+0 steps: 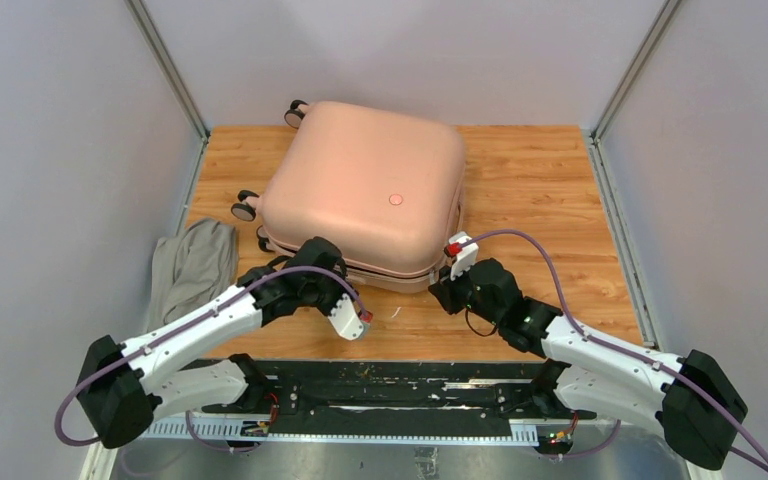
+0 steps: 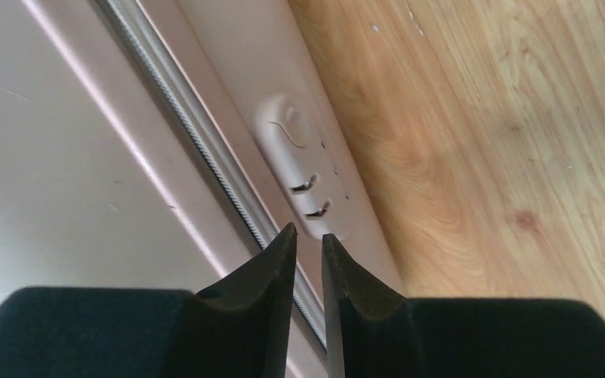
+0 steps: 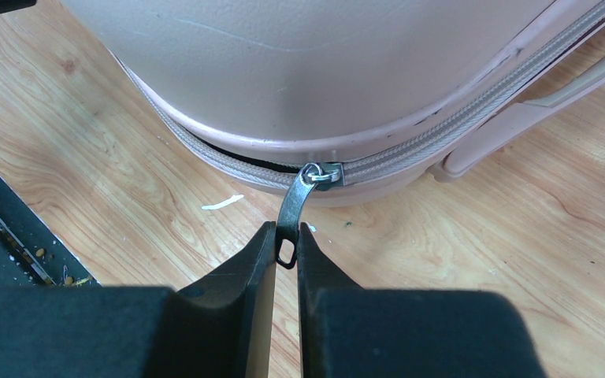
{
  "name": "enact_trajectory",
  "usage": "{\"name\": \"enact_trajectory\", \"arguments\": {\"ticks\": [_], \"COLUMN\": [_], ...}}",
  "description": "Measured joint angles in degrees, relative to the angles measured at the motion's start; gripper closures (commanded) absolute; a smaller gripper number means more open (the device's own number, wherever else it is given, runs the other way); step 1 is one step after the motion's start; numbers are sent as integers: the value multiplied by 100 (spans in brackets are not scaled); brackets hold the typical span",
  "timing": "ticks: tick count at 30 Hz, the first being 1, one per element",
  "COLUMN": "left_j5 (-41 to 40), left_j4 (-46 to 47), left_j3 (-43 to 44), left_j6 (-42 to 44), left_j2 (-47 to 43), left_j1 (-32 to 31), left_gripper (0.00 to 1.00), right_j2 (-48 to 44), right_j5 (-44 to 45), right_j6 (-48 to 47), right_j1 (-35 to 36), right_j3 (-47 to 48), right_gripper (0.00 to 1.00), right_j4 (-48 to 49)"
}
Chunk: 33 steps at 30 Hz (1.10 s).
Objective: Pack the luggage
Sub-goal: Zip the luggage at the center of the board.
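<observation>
On grained wood, smooth rounded luggage (image 1: 365,190)

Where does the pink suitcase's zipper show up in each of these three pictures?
Top view: the zipper is a thin line along the suitcase's near edge, between the two arms.
Left wrist view: the zipper runs diagonally, upper left to the pincer.
Right wrist view: it curves across the middle; the right pincer grips its metal tab.
Shared landmark: the wooden table.

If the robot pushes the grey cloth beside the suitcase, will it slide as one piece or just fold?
The grey cloth lies crumpled in soft folds, so it is probably floppy and would bunch up rather than slide whole. It looks thin, so likely light. It should not roll or tip.
</observation>
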Motion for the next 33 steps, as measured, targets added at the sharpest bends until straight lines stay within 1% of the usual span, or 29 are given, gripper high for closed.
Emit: {"name": "enact_trajectory", "arguments": {"ticks": [3, 7, 11, 14, 16, 18, 20, 26, 33], "left_j5": [-22, 37, 262, 339, 334, 328, 310, 337, 310], "left_j4": [-155, -310, -455, -476, -426, -354, -350, -393, -354], "left_j3": [181, 424, 619, 754, 763, 763, 765, 798, 789], "left_j6": [-219, -413, -568, -693, -772, -844, -927, -1104, -1226], "left_j2": [402, 833, 1113, 1248, 1276, 1303, 1346, 1379, 1416], "left_j1": [282, 450, 616, 671, 673, 675, 680, 695, 619], "left_gripper": [73, 72, 73, 76, 81, 89, 100, 100, 100], "right_j2": [-2, -17, -59, -125, -138, -138, -136, -35, 470], "right_j5": [-9, -17, -72, -92, -105, -127, -144, -356, -782], "right_j6": [4, 57, 107, 131, 136, 142, 142, 142, 332], "right_j1": [0, -7, -39, -42, -52, -70, -76, -87, -151], "right_j3": [0, -2, -13, -52, -83, -103, -122, -184, -184], "right_gripper": [100, 100, 100, 100, 100, 100, 100, 100, 100], "right_j4": [2, 0, -2, 20, 59, 96, 131, 350, 846]}}
